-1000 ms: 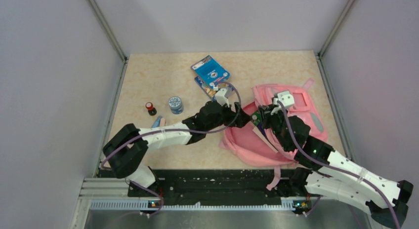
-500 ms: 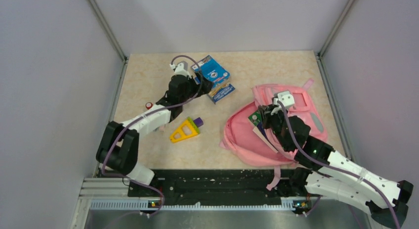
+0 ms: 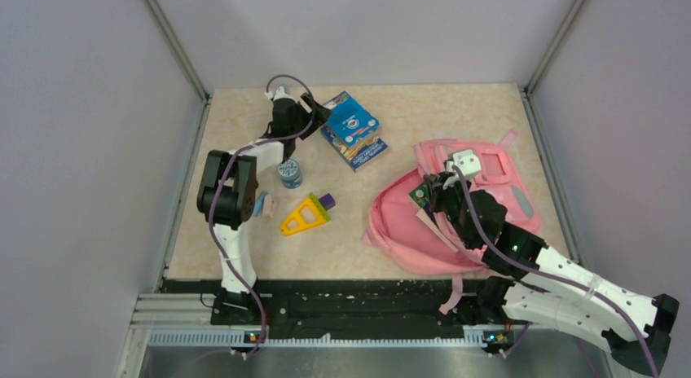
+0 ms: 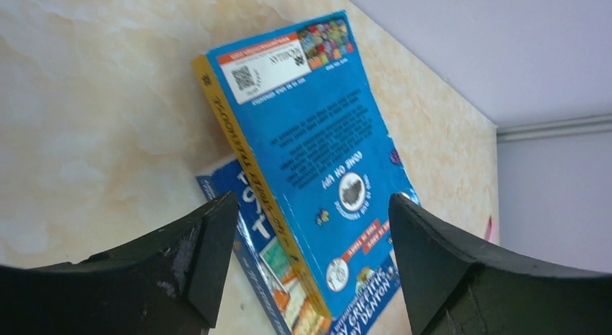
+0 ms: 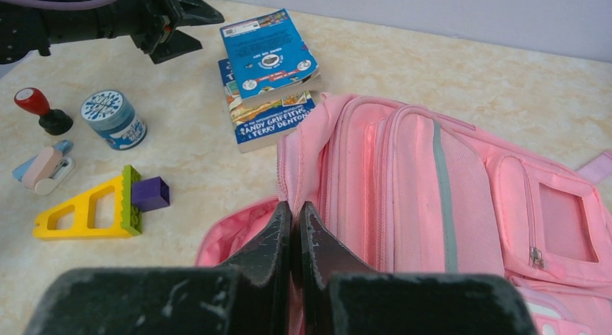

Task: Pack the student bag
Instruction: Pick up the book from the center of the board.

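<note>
The pink student bag [image 3: 489,170] lies at the right of the table, its mouth facing left. My right gripper [image 3: 429,194] is shut on the bag's zip edge [image 5: 292,198] and holds the opening up; the pink lining shows below. Two blue books [image 3: 352,127] are stacked at the far middle. My left gripper [image 3: 316,114] is open just left of them. In the left wrist view the left gripper [image 4: 310,237] has its jaws wide apart, with the top blue book [image 4: 317,154] in front of the gap and touching neither jaw.
A yellow triangle with green and purple blocks [image 3: 305,216] lies mid-table. A blue-lidded jar [image 3: 288,173], a red-topped stamp [image 5: 40,110] and a small pink and blue item [image 3: 263,204] are at the left. Walls enclose the table.
My left arm has swung from the bag's mouth back and left to the books, which uncovered the yellow triangle. My right gripper has kept its hold on the bag.
</note>
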